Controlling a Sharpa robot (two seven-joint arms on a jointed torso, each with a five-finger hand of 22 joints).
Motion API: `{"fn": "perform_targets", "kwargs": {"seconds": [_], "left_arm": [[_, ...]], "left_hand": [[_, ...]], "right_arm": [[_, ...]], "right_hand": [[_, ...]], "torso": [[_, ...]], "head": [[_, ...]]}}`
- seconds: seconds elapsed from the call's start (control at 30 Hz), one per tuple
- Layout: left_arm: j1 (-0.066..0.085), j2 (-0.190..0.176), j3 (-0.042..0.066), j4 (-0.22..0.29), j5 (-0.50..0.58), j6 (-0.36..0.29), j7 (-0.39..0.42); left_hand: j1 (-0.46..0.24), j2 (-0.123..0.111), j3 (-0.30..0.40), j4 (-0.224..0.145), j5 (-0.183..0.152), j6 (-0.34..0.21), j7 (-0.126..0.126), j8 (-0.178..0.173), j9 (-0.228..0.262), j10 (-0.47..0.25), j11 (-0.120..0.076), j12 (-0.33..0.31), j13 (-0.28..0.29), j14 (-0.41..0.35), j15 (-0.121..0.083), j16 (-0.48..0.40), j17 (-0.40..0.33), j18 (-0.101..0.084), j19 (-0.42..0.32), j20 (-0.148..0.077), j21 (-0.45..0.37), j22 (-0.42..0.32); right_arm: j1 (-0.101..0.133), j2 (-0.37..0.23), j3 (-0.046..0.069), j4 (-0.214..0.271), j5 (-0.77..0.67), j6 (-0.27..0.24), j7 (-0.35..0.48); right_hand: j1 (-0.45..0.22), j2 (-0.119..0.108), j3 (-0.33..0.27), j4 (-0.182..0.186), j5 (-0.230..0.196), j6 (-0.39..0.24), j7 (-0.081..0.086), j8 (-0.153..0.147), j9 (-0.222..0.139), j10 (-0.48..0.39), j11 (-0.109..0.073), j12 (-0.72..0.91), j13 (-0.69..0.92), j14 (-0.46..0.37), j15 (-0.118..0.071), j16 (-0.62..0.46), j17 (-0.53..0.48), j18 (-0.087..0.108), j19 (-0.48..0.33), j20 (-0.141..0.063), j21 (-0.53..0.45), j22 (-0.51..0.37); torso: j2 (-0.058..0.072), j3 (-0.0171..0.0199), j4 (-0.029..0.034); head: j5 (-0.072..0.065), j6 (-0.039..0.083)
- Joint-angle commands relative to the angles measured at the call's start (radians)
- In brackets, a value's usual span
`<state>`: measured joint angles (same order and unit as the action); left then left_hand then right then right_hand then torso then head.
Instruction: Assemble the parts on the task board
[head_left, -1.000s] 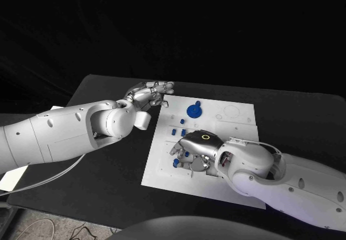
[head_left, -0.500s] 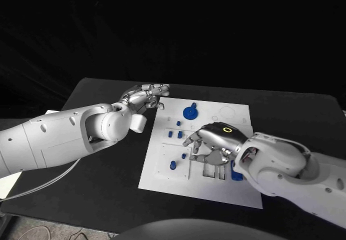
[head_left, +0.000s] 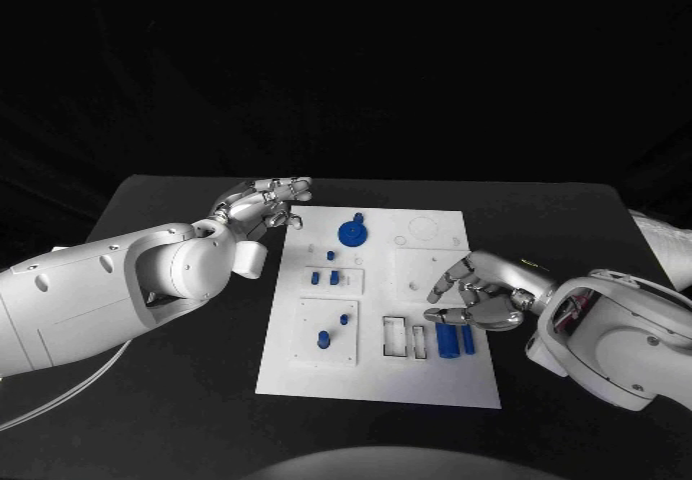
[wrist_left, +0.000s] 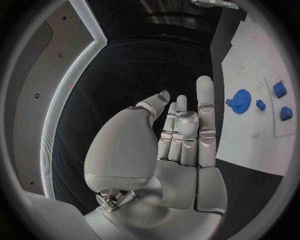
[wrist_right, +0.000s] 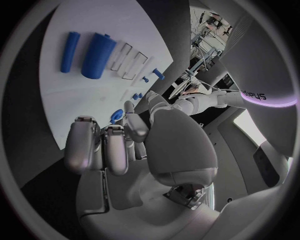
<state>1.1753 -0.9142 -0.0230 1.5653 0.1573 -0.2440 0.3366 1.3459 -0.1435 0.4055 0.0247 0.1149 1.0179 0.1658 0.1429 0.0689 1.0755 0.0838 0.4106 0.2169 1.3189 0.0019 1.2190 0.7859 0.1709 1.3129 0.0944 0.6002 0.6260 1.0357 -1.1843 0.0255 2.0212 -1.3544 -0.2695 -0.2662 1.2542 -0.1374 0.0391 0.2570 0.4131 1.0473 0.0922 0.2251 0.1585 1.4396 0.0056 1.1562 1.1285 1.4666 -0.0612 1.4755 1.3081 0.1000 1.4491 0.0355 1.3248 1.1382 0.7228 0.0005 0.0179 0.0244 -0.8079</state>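
Both hands are empty: left hand open beside the task board, right hand loosely curled above two blue cylinders. Probably between placements; next, grasp a cylinder.

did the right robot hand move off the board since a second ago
Yes. The right robot hand lay over the board's middle, covering parts; it has pulled back to the board's right edge, uncovering the slots and two blue cylinders.

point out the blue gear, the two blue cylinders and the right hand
blue gear (head_left: 352, 233): head view, middle of its disc
two blue cylinders (head_left: 449, 341): head view, body of the thicker one
right hand (head_left: 476, 292): head view, back of the hand
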Motion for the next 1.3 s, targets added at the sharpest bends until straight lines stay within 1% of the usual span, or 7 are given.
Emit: {"fn": "perform_targets", "kwargs": {"seconds": [0.03, 0.13, 0.23, 0.53, 0.67, 0.97, 1.3], "left_arm": [[0.0, -0.001, 0.0, 0.002, -0.005, 0.012, 0.005], [0.0, 0.0, -0.001, 0.001, -0.005, 0.013, 0.004], [0.0, 0.002, -0.002, -0.001, -0.005, 0.014, 0.004], [0.0, 0.002, -0.003, -0.001, -0.005, 0.017, 0.004], [0.0, 0.001, -0.004, -0.002, -0.005, 0.018, 0.003], [0.0, -0.001, -0.004, -0.002, -0.005, 0.02, 0.002], [0.0, -0.005, -0.004, -0.001, -0.005, 0.021, -0.001]], "left_hand": [[0.002, -0.002, -0.001, -0.004, 0.005, -0.006, 0.002, 0.006, -0.001, -0.006, 0.002, 0.006, 0.002, -0.008, -0.001, -0.006, -0.001, 0.01, -0.003, 0.003, -0.007, -0.001], [0.002, -0.002, -0.001, -0.004, 0.005, -0.006, 0.002, 0.006, -0.001, -0.006, 0.002, 0.006, 0.002, -0.008, -0.001, -0.006, -0.001, 0.01, -0.003, 0.003, -0.007, -0.001], [0.002, -0.002, -0.001, -0.004, 0.005, -0.006, 0.002, 0.006, -0.001, -0.006, 0.002, 0.006, 0.002, -0.008, -0.001, -0.006, -0.001, 0.01, -0.003, 0.003, -0.007, -0.001], [0.002, -0.002, -0.001, -0.004, 0.005, -0.006, 0.002, 0.006, -0.001, -0.006, 0.002, 0.006, 0.002, -0.008, -0.001, -0.006, -0.001, 0.01, -0.003, 0.003, -0.007, -0.001], [0.002, -0.002, -0.001, -0.004, 0.005, -0.006, 0.002, 0.006, -0.001, -0.006, 0.002, 0.006, 0.002, -0.008, -0.001, -0.006, -0.001, 0.01, -0.003, 0.003, -0.007, -0.001], [0.002, -0.002, -0.001, -0.004, 0.005, -0.006, 0.002, 0.006, -0.001, -0.006, 0.002, 0.006, 0.002, -0.008, -0.001, -0.006, -0.001, 0.01, -0.003, 0.003, -0.007, -0.001], [0.002, -0.002, -0.001, -0.004, 0.005, -0.006, 0.002, 0.006, -0.001, -0.006, 0.002, 0.006, 0.002, -0.008, -0.001, -0.006, -0.001, 0.01, -0.003, 0.003, -0.007, -0.001]], "right_arm": [[-0.009, -0.024, -0.005, 0.014, -0.016, -0.019, -0.102], [-0.017, -0.04, -0.009, 0.025, -0.075, -0.006, -0.149], [-0.024, -0.045, -0.011, 0.029, -0.125, 0.009, -0.189], [-0.048, -0.022, -0.013, 0.015, -0.197, 0.021, -0.226], [-0.055, -0.003, -0.013, 0.004, -0.218, 0.023, -0.231], [-0.066, 0.034, -0.013, -0.021, -0.244, 0.041, -0.243], [-0.079, 0.051, -0.013, -0.032, -0.265, 0.085, -0.26]], "right_hand": [[0.003, 0.02, -0.024, 0.01, 0.037, -0.011, -0.001, 0.017, 0.017, 0.004, 0.0, 0.093, 0.13, 0.079, -0.004, 0.01, 0.119, -0.02, 0.008, -0.003, 0.01, 0.013], [-0.01, 0.02, -0.055, 0.026, 0.027, -0.02, -0.003, 0.032, 0.034, 0.002, 0.001, 0.113, 0.157, 0.08, -0.006, 0.017, 0.129, -0.021, 0.01, -0.002, 0.015, 0.021], [-0.031, 0.025, -0.083, 0.032, -0.013, -0.025, -0.005, 0.044, 0.047, -0.001, 0.0, 0.117, 0.166, 0.08, -0.006, 0.019, 0.132, -0.022, 0.011, -0.003, 0.017, 0.025], [-0.054, 0.039, -0.112, 0.034, -0.033, -0.035, -0.005, 0.057, 0.062, -0.007, 0.0, 0.11, 0.169, 0.08, -0.006, 0.021, 0.135, -0.022, 0.009, -0.003, 0.016, 0.024], [-0.055, 0.04, -0.114, 0.034, -0.033, -0.036, -0.005, 0.058, 0.063, -0.006, 0.0, 0.112, 0.172, 0.081, -0.006, 0.022, 0.136, -0.022, 0.01, -0.003, 0.018, 0.026], [-0.056, 0.045, -0.119, 0.034, -0.036, -0.039, -0.005, 0.061, 0.066, -0.004, 0.0, 0.118, 0.179, 0.081, -0.006, 0.024, 0.141, -0.023, 0.011, -0.003, 0.02, 0.031], [-0.061, 0.052, -0.138, 0.034, -0.061, -0.045, -0.006, 0.073, 0.079, -0.006, 0.0, 0.116, 0.183, 0.081, -0.006, 0.025, 0.141, -0.023, 0.01, -0.002, 0.02, 0.032]], "torso": [[-0.006, -0.0012, -0.0161], [-0.007, 0.0001, -0.0217], [-0.008, -0.0011, -0.0237], [-0.006, -0.0014, -0.021], [-0.007, -0.0037, -0.0216], [-0.008, -0.0041, -0.024], [-0.009, -0.005, -0.0211]], "head": [[-0.022, 0.002], [-0.028, 0.002], [-0.031, 0.003], [-0.039, 0.004], [-0.037, 0.002], [-0.033, 0.001], [-0.033, -0.005]]}}
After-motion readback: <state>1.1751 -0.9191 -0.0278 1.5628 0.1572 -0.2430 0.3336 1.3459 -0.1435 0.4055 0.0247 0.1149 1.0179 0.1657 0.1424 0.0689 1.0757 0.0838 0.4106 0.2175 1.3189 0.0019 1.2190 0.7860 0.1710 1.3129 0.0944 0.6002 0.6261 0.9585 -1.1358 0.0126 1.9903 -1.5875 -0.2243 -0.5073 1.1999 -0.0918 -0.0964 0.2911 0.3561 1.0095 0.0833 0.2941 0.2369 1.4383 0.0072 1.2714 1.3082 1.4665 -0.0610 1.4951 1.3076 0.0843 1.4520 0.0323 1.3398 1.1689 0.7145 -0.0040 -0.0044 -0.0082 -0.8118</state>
